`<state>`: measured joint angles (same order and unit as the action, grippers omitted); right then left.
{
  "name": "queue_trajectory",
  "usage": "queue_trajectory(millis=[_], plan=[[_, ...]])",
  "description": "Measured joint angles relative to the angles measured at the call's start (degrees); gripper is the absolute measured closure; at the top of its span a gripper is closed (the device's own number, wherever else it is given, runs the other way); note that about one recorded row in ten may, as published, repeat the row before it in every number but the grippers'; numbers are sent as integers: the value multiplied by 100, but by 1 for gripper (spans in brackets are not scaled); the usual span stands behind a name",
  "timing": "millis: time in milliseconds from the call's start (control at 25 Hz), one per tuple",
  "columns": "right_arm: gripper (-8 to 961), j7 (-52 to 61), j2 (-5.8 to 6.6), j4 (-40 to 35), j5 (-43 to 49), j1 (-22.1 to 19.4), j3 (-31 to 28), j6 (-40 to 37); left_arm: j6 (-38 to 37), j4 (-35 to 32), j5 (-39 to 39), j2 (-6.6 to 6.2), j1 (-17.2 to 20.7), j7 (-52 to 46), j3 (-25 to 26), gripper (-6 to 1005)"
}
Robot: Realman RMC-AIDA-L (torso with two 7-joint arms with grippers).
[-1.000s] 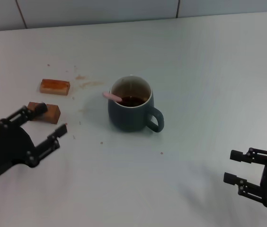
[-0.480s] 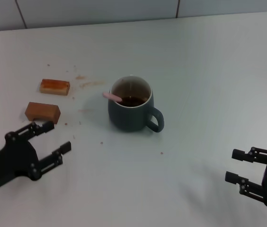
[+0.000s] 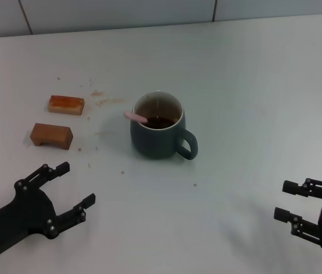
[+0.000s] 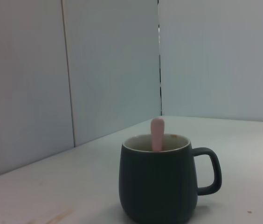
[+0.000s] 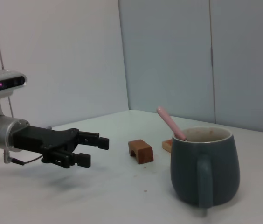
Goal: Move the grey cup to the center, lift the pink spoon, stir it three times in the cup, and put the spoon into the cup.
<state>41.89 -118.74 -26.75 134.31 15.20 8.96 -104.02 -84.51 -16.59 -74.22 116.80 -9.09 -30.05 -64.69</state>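
The grey cup (image 3: 158, 128) stands upright at the middle of the white table, its handle toward the front right; it also shows in the left wrist view (image 4: 159, 182) and the right wrist view (image 5: 205, 165). The pink spoon (image 3: 135, 116) rests inside it, its handle leaning over the rim on the left; it shows too in the left wrist view (image 4: 157, 133) and the right wrist view (image 5: 170, 122). My left gripper (image 3: 76, 182) is open and empty at the front left, well away from the cup. My right gripper (image 3: 282, 201) is open and empty at the front right.
Two brown wooden blocks (image 3: 66, 104) (image 3: 51, 135) lie left of the cup, with brown crumbs and stains (image 3: 103, 101) around them. A tiled wall runs along the table's far edge.
My left gripper has drawn back toward the front of the table, away from the nearer wooden block. The right gripper has hardly moved. Cup and spoon are unchanged.
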Motion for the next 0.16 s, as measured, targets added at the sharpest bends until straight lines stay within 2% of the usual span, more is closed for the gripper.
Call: queue_trajectory(millis=[160], plan=[[410, -2, 0, -24, -1, -15, 0, 26, 3, 88, 33, -14, -23, 36, 0, 184]])
